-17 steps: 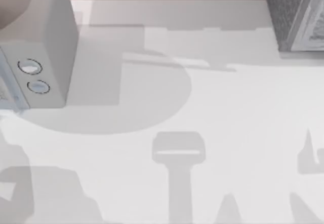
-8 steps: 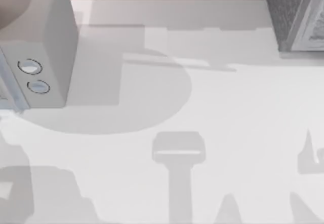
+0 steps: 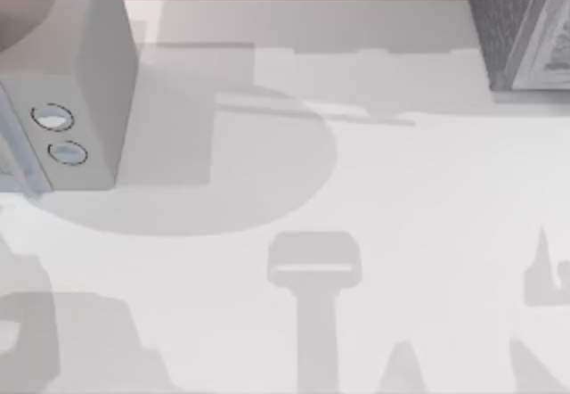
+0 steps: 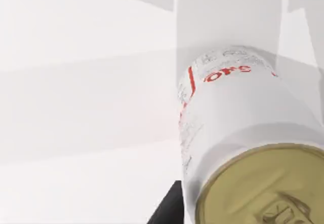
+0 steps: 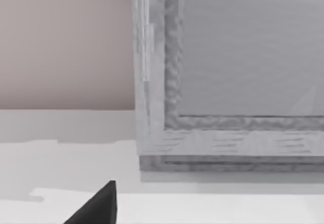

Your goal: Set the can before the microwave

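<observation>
The can (image 4: 238, 148) sat very close under my left arm's camera, in the lower right of the left wrist frame, standing upright on the pale table (image 3: 401, 189) with its long axis vertical and its dull gold top nearest the lens. Its side was white with red lettering and fine print, smooth and undented as far as I could see. A dark sliver of one finger (image 4: 167, 209) of the left gripper showed just beside the can's lower edge, but I could not tell whether the fingers were clamped on the can, loose around it or merely alongside. I judged the left arm by far the nearer one, so the carry fell to it. In the top view the microwave (image 3: 67, 73) stood at the upper left, its two ringed dials on the front panel, with bare table in front of that panel as the spot I was aiming for. At the upper right stood a darker speckled grey box (image 3: 521, 24), which the right wrist frame looked at squarely, with one dark fingertip (image 5: 98, 206) at the bottom; that arm seemed parked and its grip state was likewise not readable.
</observation>
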{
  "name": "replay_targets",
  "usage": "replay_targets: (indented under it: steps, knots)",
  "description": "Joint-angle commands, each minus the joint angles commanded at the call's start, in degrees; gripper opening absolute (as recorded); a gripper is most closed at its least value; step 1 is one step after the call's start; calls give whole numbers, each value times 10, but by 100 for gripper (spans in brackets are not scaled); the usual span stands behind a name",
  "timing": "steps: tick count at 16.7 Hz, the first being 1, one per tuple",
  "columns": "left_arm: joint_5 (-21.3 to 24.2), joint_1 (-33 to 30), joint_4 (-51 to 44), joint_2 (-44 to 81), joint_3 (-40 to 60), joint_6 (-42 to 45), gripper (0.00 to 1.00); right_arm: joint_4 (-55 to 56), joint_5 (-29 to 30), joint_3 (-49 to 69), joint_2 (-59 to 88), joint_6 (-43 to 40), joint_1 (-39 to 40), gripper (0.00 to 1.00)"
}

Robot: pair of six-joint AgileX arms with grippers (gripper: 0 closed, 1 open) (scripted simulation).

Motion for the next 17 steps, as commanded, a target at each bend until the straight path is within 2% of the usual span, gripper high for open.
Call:
replay_targets:
  steps: [3, 4, 13, 17]
  knots:
    - [0, 0, 0, 0, 0, 0, 98, 0, 0, 0, 0, 0, 0, 100]
    - [0, 0, 0, 0, 0, 0, 100, 0, 0, 0, 0, 0, 0, 100]
    - [0, 0, -2, 0, 2, 0, 100, 0, 0, 0, 0, 0, 0, 100]
    - [0, 0, -53, -7, 43, 0, 100, 0, 0, 0, 0, 0, 0, 100]
